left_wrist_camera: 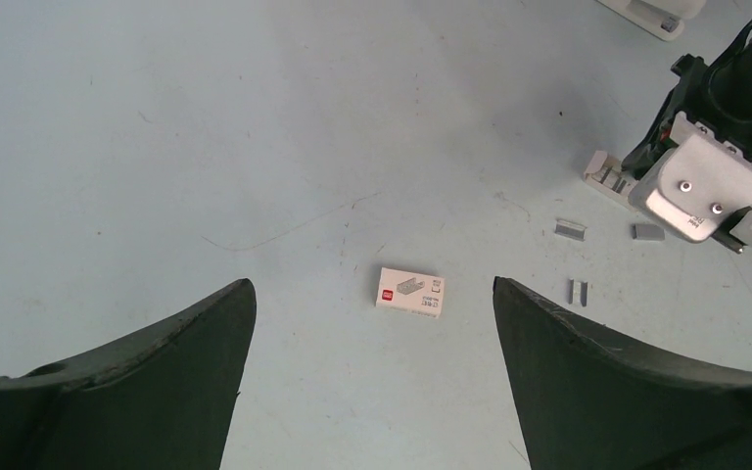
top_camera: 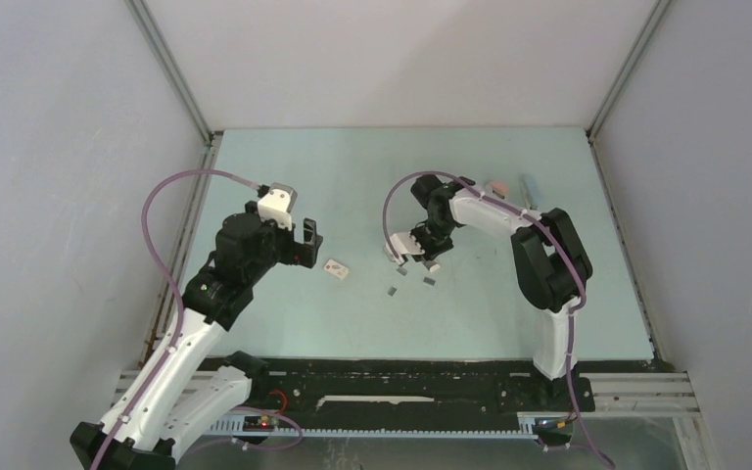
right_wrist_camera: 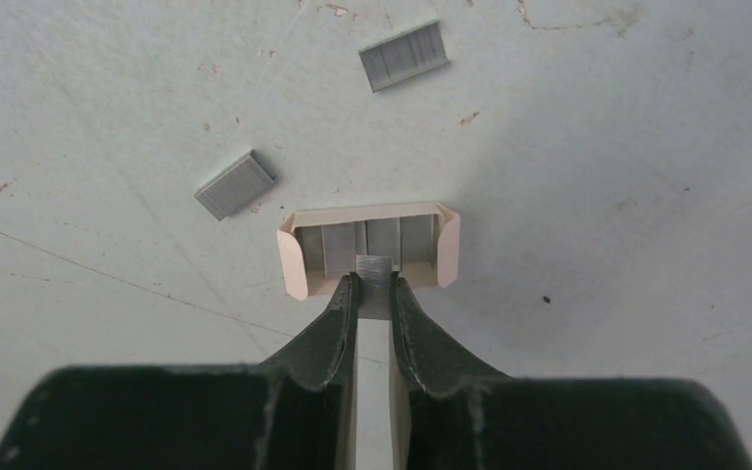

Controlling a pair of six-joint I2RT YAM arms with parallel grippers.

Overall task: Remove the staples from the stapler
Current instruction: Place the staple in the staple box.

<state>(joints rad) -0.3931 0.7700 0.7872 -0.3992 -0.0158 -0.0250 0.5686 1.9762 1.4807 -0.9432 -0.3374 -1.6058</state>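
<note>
The right claw (right_wrist_camera: pixel 376 286) is pinching a strip of staples (right_wrist_camera: pixel 376 266) between its tips. The strip's long axis is running straight ahead along the fingers, into the open side of the tray (right_wrist_camera: pixel 294 259) just in front. Loose strips (right_wrist_camera: pixel 403 56) are lying on the desk (right_wrist_camera: pixel 646 147) beyond. The left claw (left_wrist_camera: pixel 372 282) is hanging spread wide over the box (left_wrist_camera: pixel 409 292), well apart, so the right arm is sitting nearer

I see a scuffed pale green table (top_camera: pixel 284 166). On it lie a small white box (left_wrist_camera: pixel 410 293), a few loose grey staple strips (left_wrist_camera: pixel 570 229), an open cream tray (right_wrist_camera: pixel 292 259) holding more, and, far right, a pink item (top_camera: pixel 496 186) beside a grey item (top_camera: pixel 529 185).
</note>
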